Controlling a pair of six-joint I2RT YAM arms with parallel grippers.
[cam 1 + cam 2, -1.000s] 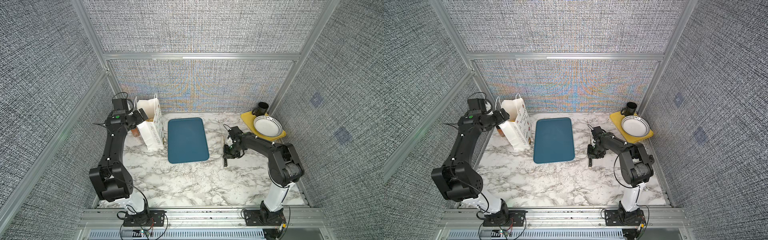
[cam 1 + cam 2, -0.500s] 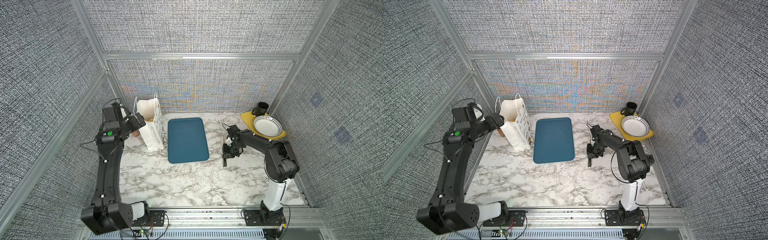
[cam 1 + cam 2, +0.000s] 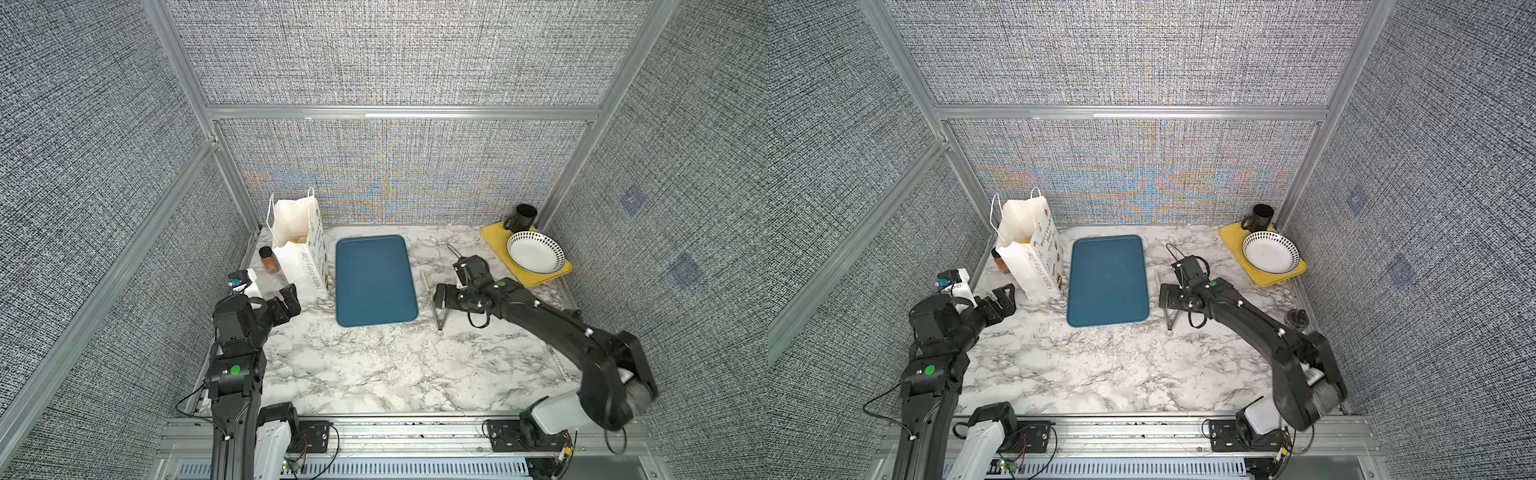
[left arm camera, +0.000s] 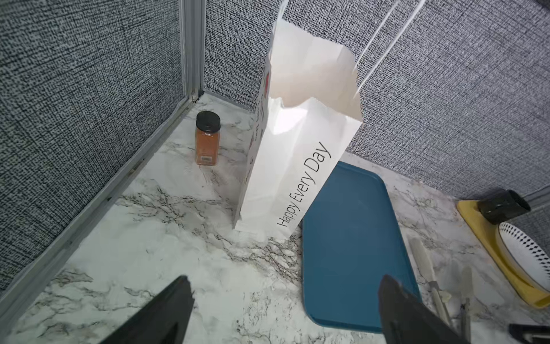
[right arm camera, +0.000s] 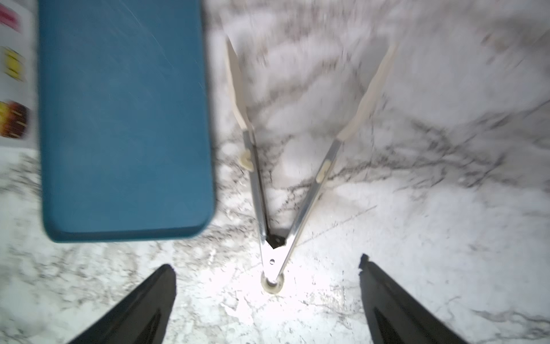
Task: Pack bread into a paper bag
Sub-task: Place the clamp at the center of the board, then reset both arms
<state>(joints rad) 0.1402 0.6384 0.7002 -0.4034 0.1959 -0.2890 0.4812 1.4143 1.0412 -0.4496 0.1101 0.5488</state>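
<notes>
The white paper bag (image 3: 305,259) (image 3: 1038,259) with "Happy Every Day" lettering (image 4: 297,178) stands upright at the back left, its mouth open. The bread is partly visible inside the bag. My left gripper (image 3: 291,300) (image 3: 1005,300) (image 4: 285,278) hangs open and empty a little in front of the bag, pointing at it. My right gripper (image 3: 440,297) (image 3: 1163,297) (image 5: 265,262) is open just above metal tongs (image 3: 437,322) (image 3: 1170,322) (image 5: 272,256). The tongs lie spread on the marble right of the tray, with their hinge end between my fingers.
An empty blue tray (image 3: 374,282) (image 3: 1106,282) (image 4: 351,238) (image 5: 119,119) lies beside the bag. An orange spice jar (image 3: 269,259) (image 4: 207,143) stands left of the bag near the wall. At the back right a yellow board (image 3: 494,241) carries a dotted bowl (image 3: 535,257) and a black mug (image 3: 521,218).
My right gripper has opened, and the tongs now lie spread on the table. The left arm has drawn back from the bag toward the table's front.
</notes>
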